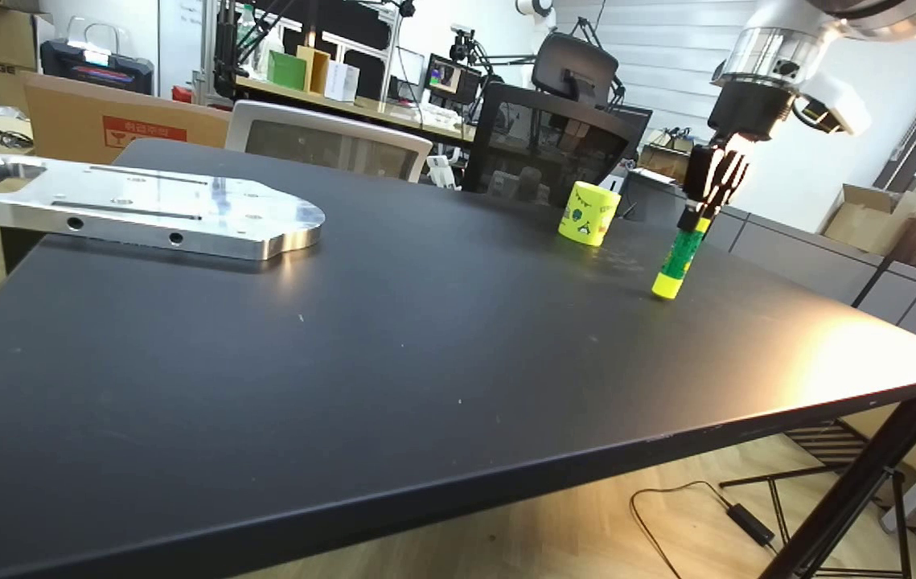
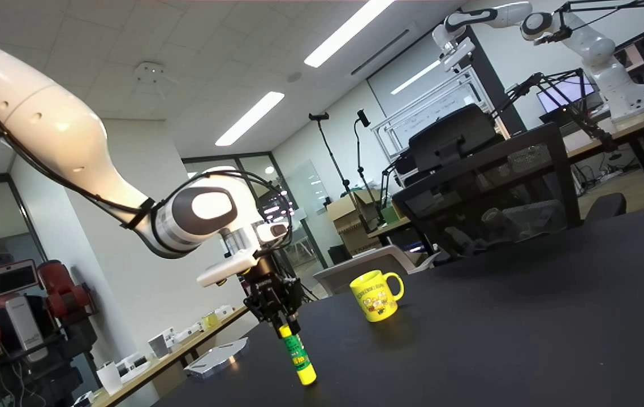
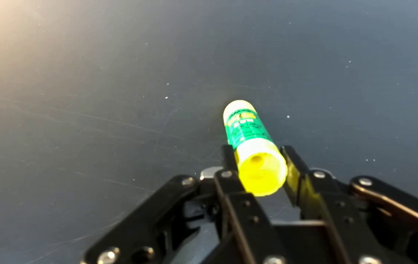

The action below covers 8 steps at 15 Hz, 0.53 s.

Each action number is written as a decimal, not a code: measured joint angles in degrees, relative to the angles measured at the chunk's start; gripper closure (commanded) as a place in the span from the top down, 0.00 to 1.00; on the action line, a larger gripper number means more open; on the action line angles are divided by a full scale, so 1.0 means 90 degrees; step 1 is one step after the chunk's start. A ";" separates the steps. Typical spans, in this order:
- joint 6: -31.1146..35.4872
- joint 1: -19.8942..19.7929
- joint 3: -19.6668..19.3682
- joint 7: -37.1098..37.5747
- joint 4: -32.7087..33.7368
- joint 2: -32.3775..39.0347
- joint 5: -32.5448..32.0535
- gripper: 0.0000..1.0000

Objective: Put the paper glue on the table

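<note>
The paper glue is a green stick with yellow ends; it shows in both exterior views [image 1: 680, 255] [image 2: 298, 355] and in the wrist view [image 3: 247, 128]. My gripper [image 3: 257, 148] has one black finger on each side of the glue's upper yellow end and appears shut on it. The gripper also shows in both exterior views [image 1: 697, 215] [image 2: 288, 329]. The glue points down, roughly upright, over the black table [image 1: 385, 386]. Its lower end is at or just above the tabletop; I cannot tell whether it touches.
A yellow mug [image 1: 589, 213] [image 2: 375, 296] stands on the table near the glue, towards the chair side. A silver metal plate [image 1: 144, 205] [image 2: 218, 358] lies at the table's far end. Chairs [image 1: 329, 141] stand along the table's back edge.
</note>
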 measured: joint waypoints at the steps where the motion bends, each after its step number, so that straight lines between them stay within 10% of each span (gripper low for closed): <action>1: 0.0002 0.0001 0.0000 0.0009 -0.0008 0.0028 -0.0001 0.09; 2: 0.0003 0.0002 0.0000 0.0021 -0.0009 0.0053 -0.0003 0.59; 8: -0.0011 0.0005 0.0011 0.0035 -0.0007 -0.0085 0.0026 0.92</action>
